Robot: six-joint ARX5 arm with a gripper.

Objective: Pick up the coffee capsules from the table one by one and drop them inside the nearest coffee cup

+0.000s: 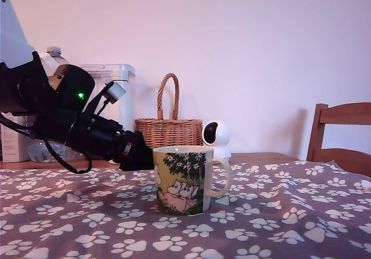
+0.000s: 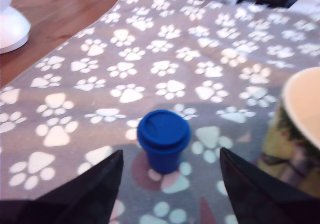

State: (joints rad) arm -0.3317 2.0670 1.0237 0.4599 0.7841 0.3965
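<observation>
A bright blue coffee capsule stands on the paw-print cloth of the table, just ahead of the gap between my two black fingers. My gripper is open and holds nothing. The cream coffee cup with its cartoon picture stands close beside the capsule. In the exterior view the gripper hangs low over the table, right behind the coffee cup, which hides the capsule.
A wicker basket and a small white round camera stand at the back of the table. Bottles and a white appliance sit behind the arm. A wooden chair is at the exterior view's right. Bare wood borders the cloth.
</observation>
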